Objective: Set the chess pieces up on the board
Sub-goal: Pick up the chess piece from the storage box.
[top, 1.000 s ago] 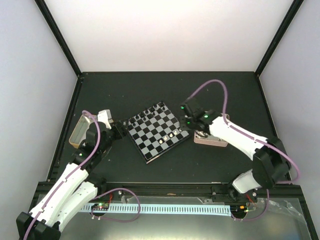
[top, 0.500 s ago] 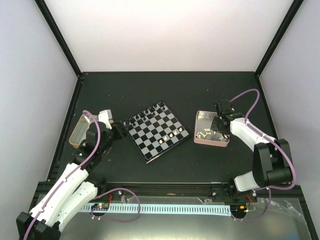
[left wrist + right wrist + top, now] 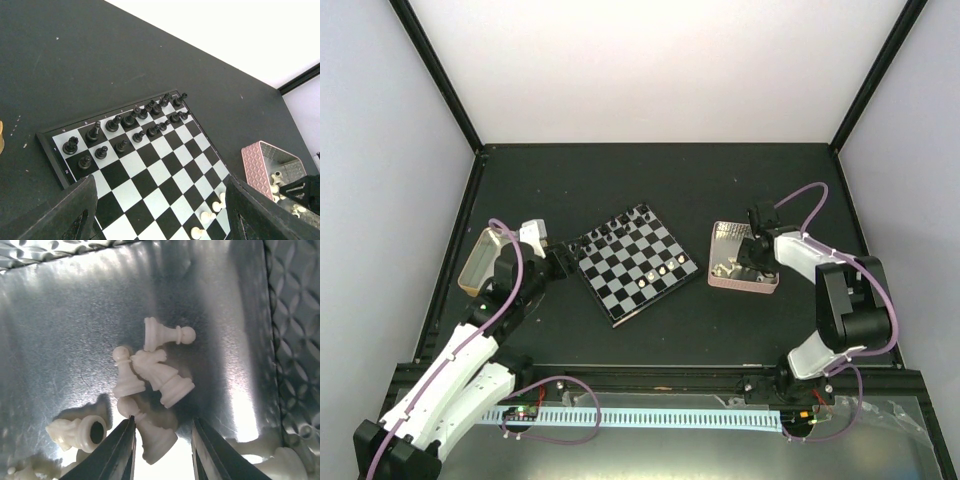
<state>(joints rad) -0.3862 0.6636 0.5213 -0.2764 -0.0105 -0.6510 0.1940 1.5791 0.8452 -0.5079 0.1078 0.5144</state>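
Where your left gripper [image 3: 161, 179] hangs above the left corner of the board [image 3: 625, 287], its jaws stand wide apart and carry nothing. The board sits turned at an angle near the middle of the dark table [image 3: 650, 180]. Black pieces [image 3: 131, 120] stand upright in two rows along its far edge. A few white pieces [image 3: 217, 205] stand on squares by the opposite edge, toward the right corner.

Your right gripper [image 3: 163, 422] is lowered inside the pink container [image 3: 735, 284], which sits to the right of the board and apart from it. Its jaws are partly open and straddle one white chessman [image 3: 152, 437] lying on its side on the shiny floor. One finger [image 3: 117, 452] is right at the head of that chessman, while a gap shows at the other finger, so no grip is confirmed. More loose chessmen [image 3: 157, 372], all white, lie toppled just beyond the fingertips, some touching each other.
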